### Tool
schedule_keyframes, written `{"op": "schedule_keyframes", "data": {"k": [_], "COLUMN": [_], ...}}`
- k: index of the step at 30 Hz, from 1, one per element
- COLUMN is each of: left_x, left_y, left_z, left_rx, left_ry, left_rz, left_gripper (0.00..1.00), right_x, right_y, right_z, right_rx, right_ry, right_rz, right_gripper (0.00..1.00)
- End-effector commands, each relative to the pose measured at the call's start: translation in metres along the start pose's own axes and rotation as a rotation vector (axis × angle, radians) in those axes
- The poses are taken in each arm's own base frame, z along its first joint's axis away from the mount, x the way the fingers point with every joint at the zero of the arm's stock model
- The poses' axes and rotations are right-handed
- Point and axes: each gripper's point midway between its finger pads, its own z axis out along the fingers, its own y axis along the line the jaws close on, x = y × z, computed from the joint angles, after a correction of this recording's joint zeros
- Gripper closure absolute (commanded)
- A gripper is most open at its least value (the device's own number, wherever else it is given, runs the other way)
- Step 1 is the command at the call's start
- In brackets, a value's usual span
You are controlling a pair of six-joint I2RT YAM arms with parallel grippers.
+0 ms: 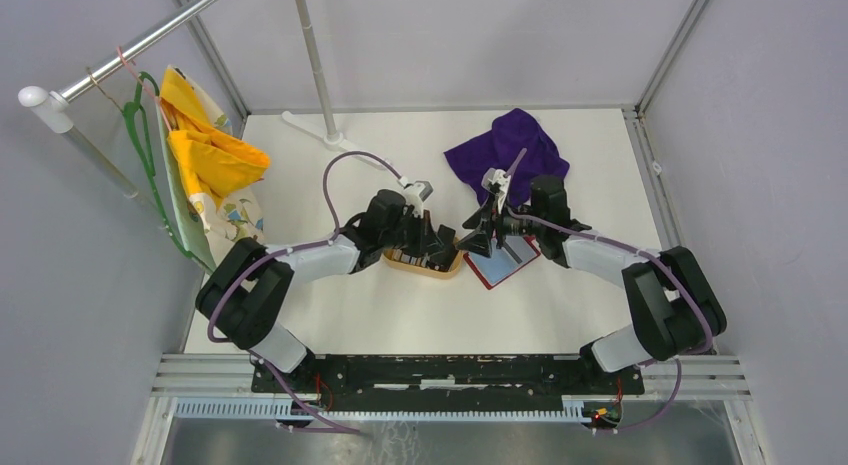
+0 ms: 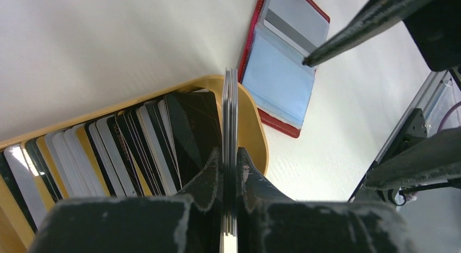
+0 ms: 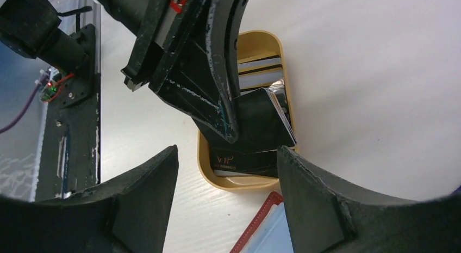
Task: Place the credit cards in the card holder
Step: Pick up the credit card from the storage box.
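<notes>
My left gripper (image 2: 230, 158) was clamped shut on a thin stack of cards (image 2: 231, 106), held on edge over the right end of the tray (image 2: 255, 128), where more cards stood in a row. The red card holder (image 2: 280, 79) lay open on the table (image 1: 400, 315) just right of the tray. My right gripper (image 3: 227, 155) hung close by, jaws wide apart, holding nothing.

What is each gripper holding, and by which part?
Left gripper: thin stack of black and grey plastic cards, pinched by its wrist-side end. Right gripper: open, nothing held.
</notes>
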Motion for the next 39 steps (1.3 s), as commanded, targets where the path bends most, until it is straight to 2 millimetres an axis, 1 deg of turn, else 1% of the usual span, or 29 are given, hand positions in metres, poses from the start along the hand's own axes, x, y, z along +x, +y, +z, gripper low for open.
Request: {"op": "schedule_keyframes", "data": {"k": [1, 4, 8, 12, 17, 20, 23, 26, 29, 35, 38, 39], "left_x": [-0.026, -0.028, -0.036, -0.049, -0.057, -0.059, -0.059, -0.06, -0.058, -0.047, -0.042, -0.041], "left_y": [-0.022, -0.021, -0.02, -0.027, -0.037, -0.045, -0.051, -0.055, -0.055, -0.052, -0.051, -0.051], "left_z": [-0.01, -0.015, -0.025, -0.04, -0.05, -0.052, -0.054, -0.056, -0.055, -0.051, -0.051, -0.05], "left_rx": [0.109, 0.112, 0.137, 0.214, 0.275, 0.323, 0.367, 0.393, 0.398, 0.404, 0.408, 0.407], "left_ry": [-0.117, -0.137, -0.181, -0.277, -0.335, -0.347, -0.354, -0.357, -0.352, -0.321, -0.309, -0.306], "left_rz": [0.05, 0.054, -0.008, -0.1, -0.148, -0.159, -0.174, -0.182, -0.185, -0.193, -0.197, -0.197], "left_gripper": [0.98, 0.98, 0.98, 0.98, 0.98, 0.98, 0.98, 0.98, 0.98, 0.98, 0.98, 0.98], "right_x": [-0.014, -0.008, -0.001, 0.005, 0.006, 0.007, 0.007, 0.001, -0.004, -0.006, -0.008, -0.008], "right_y": [-0.004, -0.007, -0.003, 0.005, 0.022, 0.026, 0.022, 0.023, 0.023, 0.022, 0.024, 0.025], "right_z": [0.007, 0.01, 0.01, 0.013, 0.027, 0.032, 0.035, 0.036, 0.037, 0.041, 0.041, 0.041], "right_rx": [-0.003, -0.005, -0.023, -0.039, -0.106, -0.114, -0.093, -0.095, -0.095, -0.111, -0.127, -0.132], "right_ry": [-0.069, -0.059, -0.052, -0.064, -0.06, -0.057, -0.058, -0.077, -0.1, -0.122, -0.132, -0.132], "right_rz": [0.081, 0.104, 0.127, 0.172, 0.202, 0.227, 0.262, 0.299, 0.331, 0.409, 0.426, 0.427], "right_gripper": [0.27, 0.28, 0.27, 0.2, 0.21, 0.21, 0.22, 0.24, 0.25, 0.28, 0.32, 0.35]}}
